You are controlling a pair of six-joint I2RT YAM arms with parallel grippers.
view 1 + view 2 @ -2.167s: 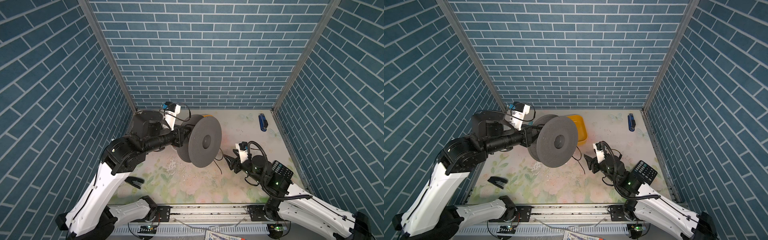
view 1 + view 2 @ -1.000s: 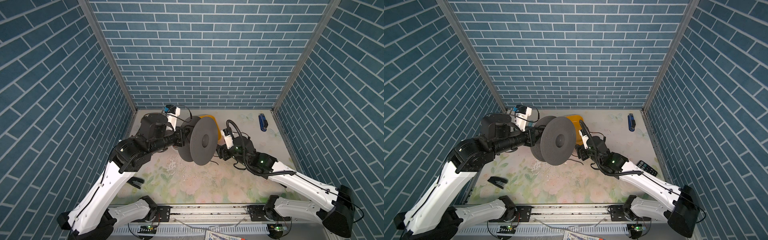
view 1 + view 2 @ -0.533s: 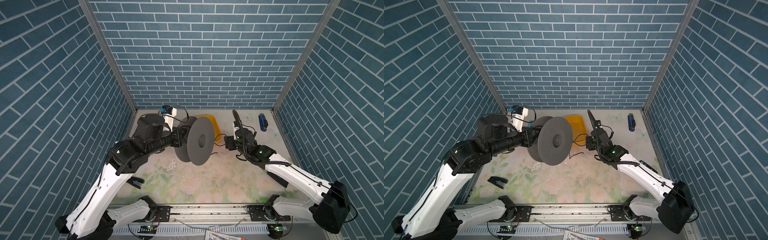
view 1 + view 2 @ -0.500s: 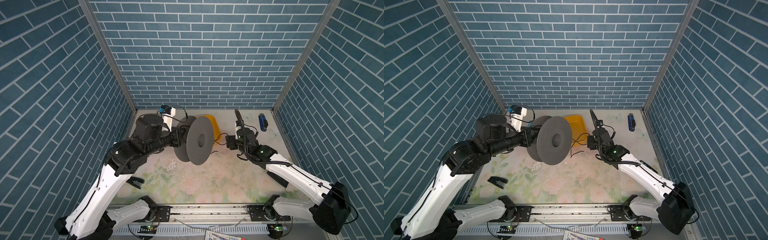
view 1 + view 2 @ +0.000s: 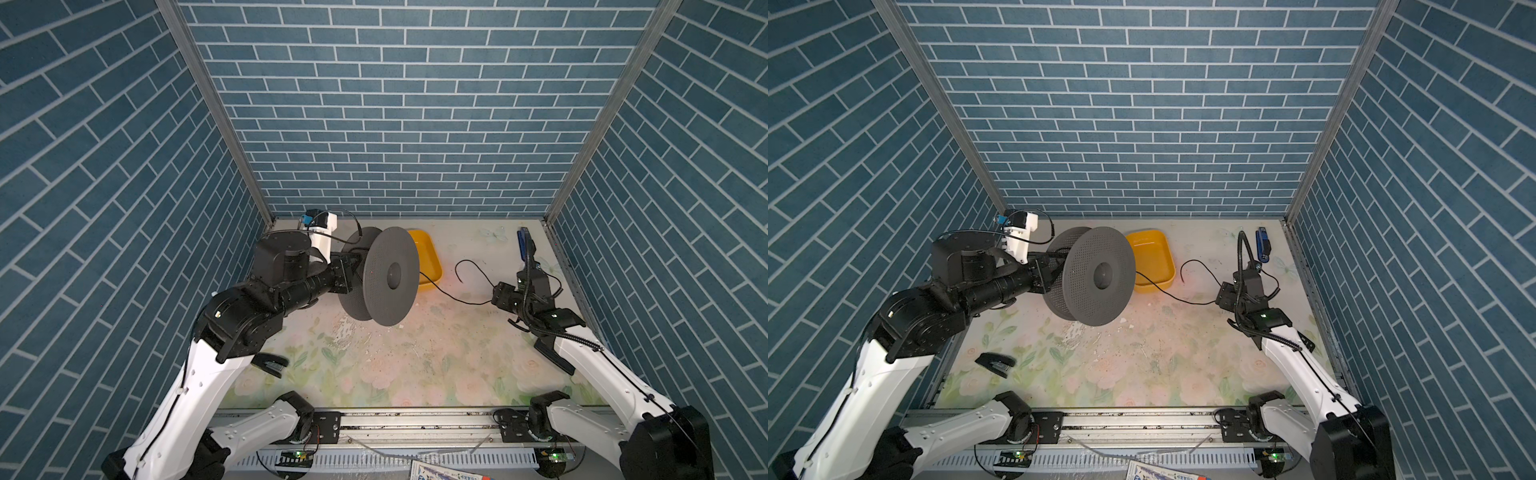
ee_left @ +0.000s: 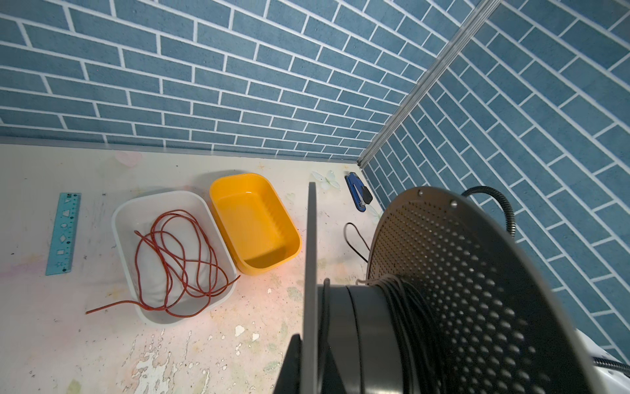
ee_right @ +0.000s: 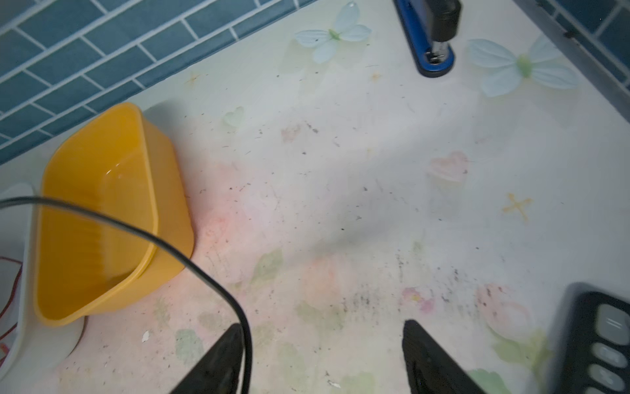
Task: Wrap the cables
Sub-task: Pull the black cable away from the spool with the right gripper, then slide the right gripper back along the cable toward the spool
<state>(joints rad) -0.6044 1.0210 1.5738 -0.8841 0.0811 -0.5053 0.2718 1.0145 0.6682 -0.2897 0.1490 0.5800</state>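
The left gripper (image 6: pixel 308 346) is clamped tight on the back flange of the grey spool (image 5: pixel 390 282), which it holds above the table, left of centre. The thin black cable (image 5: pixel 461 301) trails right from the spool's hub, past the yellow tub (image 5: pixel 428 257). It reaches the right gripper (image 7: pixel 322 325), whose fingers stand wide apart, and runs alongside one finger.

The calculator (image 7: pixel 601 341) is blurred and cut off at the edge — the white tray (image 7: pixel 30 341) too.
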